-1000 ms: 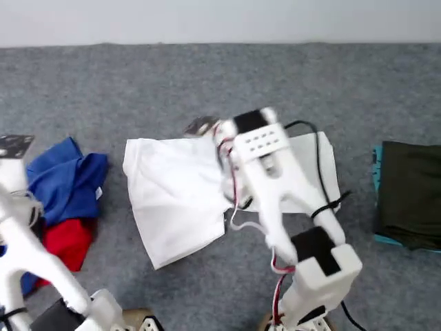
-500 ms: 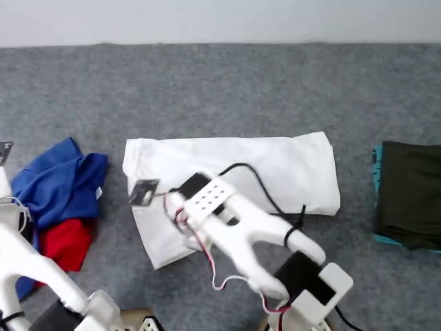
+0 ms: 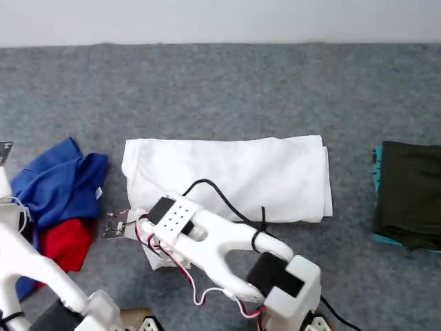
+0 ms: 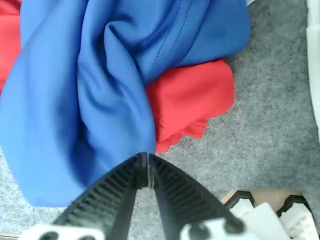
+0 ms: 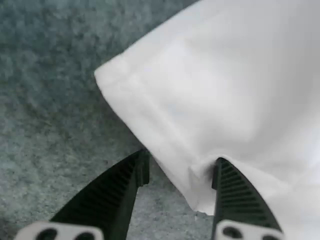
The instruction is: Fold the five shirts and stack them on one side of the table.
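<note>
My right arm (image 3: 220, 238) hides the near-left corner of the white shirt (image 3: 234, 172). The right edge cuts off the dark green folded shirt (image 3: 410, 193); the blue shirt (image 3: 62, 183) covers part of the red shirt (image 3: 65, 245).

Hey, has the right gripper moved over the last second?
Yes. The right gripper swung from the middle of the near edge of the white shirt to its near corner, closer to the blue shirt.

Soft, even light falls from overhead across the grey carpet (image 3: 227, 83). Shadows are faint and short, and the white shirt (image 3: 234, 176) looks nearly washed out.
</note>
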`<control>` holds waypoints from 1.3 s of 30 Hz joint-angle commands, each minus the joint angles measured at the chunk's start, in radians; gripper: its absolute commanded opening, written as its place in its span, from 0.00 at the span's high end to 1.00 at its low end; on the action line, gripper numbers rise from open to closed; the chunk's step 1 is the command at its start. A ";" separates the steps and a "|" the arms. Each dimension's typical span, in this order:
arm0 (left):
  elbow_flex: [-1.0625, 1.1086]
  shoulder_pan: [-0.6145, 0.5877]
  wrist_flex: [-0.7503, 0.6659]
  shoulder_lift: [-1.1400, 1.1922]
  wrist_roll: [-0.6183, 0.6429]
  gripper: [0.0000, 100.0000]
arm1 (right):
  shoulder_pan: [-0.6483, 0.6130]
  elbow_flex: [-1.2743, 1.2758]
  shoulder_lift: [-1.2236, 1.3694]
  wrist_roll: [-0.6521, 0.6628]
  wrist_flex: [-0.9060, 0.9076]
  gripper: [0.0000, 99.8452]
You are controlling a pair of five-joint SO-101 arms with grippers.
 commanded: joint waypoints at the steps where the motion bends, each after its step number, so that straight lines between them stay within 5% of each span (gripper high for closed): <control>1: -0.031 0.000 -0.011 -0.035 0.008 0.98 | -0.028 -0.089 0.088 0.009 -0.008 0.79; 20: -0.031 0.002 -0.009 -0.035 0.008 0.98 | 0.113 -0.439 0.171 0.002 0.461 0.85; 28: -0.031 0.002 -0.009 -0.035 0.008 0.98 | 0.130 -0.520 -0.008 0.002 0.573 0.85; 39: -0.031 0.002 -0.009 -0.035 0.008 0.98 | 0.596 -0.482 -0.067 0.005 0.522 0.85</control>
